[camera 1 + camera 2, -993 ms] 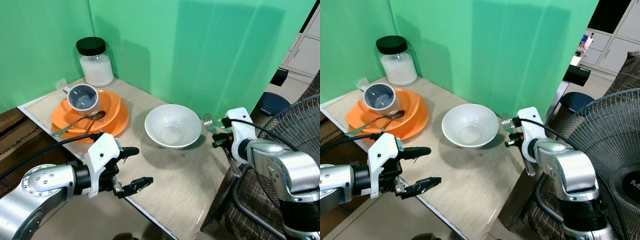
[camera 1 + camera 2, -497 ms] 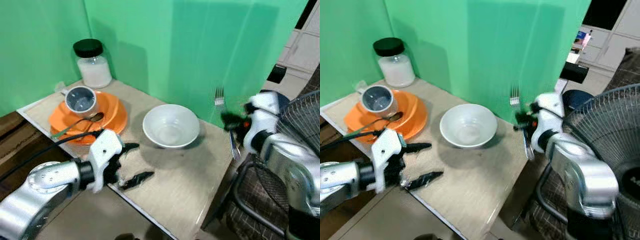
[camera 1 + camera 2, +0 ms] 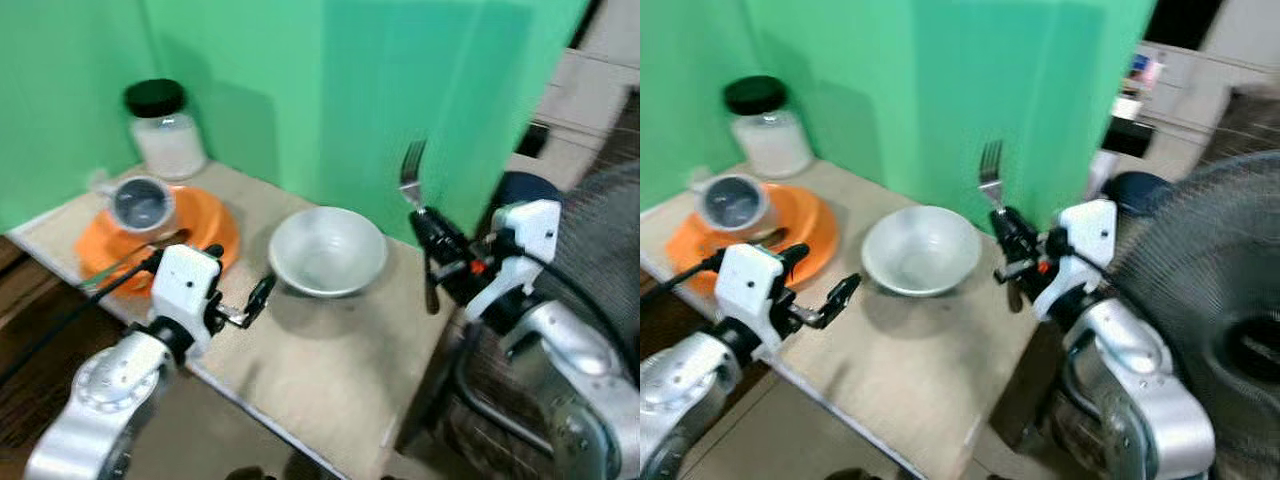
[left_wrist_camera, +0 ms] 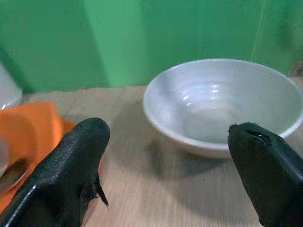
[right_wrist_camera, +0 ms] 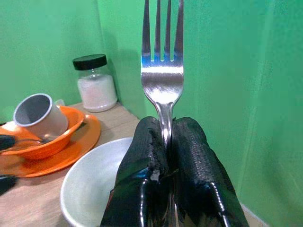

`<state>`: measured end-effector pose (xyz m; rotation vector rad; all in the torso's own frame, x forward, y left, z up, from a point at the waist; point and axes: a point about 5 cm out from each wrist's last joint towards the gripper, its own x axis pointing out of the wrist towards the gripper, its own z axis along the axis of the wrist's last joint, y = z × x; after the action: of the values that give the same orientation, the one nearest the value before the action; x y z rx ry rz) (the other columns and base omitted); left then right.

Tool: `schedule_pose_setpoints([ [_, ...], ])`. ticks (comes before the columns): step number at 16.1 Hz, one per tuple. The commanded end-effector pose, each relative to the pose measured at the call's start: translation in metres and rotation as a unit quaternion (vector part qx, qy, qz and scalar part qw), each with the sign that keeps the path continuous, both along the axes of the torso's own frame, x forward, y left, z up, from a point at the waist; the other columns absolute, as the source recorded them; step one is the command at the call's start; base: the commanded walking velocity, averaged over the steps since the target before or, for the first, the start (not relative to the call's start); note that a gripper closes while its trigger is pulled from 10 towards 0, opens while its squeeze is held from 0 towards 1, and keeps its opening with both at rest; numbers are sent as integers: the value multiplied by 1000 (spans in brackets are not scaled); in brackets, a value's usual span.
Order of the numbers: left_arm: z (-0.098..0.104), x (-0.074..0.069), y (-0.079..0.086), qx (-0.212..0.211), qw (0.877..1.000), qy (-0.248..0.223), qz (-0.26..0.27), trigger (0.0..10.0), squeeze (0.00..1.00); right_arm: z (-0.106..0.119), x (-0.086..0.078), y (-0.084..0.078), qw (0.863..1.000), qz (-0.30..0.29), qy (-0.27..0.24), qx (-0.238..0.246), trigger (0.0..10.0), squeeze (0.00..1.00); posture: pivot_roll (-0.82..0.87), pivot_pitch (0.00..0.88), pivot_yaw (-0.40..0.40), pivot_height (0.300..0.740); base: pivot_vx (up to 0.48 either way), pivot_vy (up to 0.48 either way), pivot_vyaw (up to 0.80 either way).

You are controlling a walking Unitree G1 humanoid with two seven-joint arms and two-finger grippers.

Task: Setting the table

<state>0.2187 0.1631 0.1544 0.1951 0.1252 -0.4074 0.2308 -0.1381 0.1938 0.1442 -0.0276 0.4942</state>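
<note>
A silver fork [image 5: 162,71] stands upright, tines up, with my right gripper [image 3: 432,232] shut on its handle above the table's right edge, just right of the white bowl [image 3: 327,250]. The bowl sits empty in the middle of the wooden table [image 3: 320,370]. My left gripper [image 3: 240,268] hovers open over the table's front, between the bowl and the orange plate [image 3: 205,215], holding nothing. Its two black fingers [image 4: 71,161] frame the bowl [image 4: 222,106]. On the plate lie a grey cup [image 3: 140,203] on its side and a spoon [image 3: 130,262].
A glass jar [image 3: 165,130] of white powder with a black lid stands at the back left, against the green backdrop. A fan [image 3: 1220,330] is close on the right, beside the right arm. The table's front edge runs diagonally below my left arm.
The right gripper has lifted the fork higher and brought it in toward the bowl. The left gripper has moved toward the bowl. The camera has also shifted.
</note>
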Motion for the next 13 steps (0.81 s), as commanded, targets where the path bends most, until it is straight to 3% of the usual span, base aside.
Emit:
schedule_pose_setpoints([
  [1, 0, 1, -1, 11, 1000, -9, 10, 10000, 361, 2, -1, -1, 1000, -3, -14, 9, 10000, 0, 79, 0, 14, 740, 0, 0, -800],
  [8, 0, 7, -7, 27, 999, -24, 20, 10000, 345, -9, 0, -5, 998, -48, -6, 28, 10000, 0, 74, 0, 16, 740, 0, 0, -793],
  [13, 2, 2, -3, 36, 998, -29, 37, 10000, 345, -11, 10, -4, 997, -75, -18, -20, 10000, 0, 97, 0, -16, 740, 0, 0, -800],
])
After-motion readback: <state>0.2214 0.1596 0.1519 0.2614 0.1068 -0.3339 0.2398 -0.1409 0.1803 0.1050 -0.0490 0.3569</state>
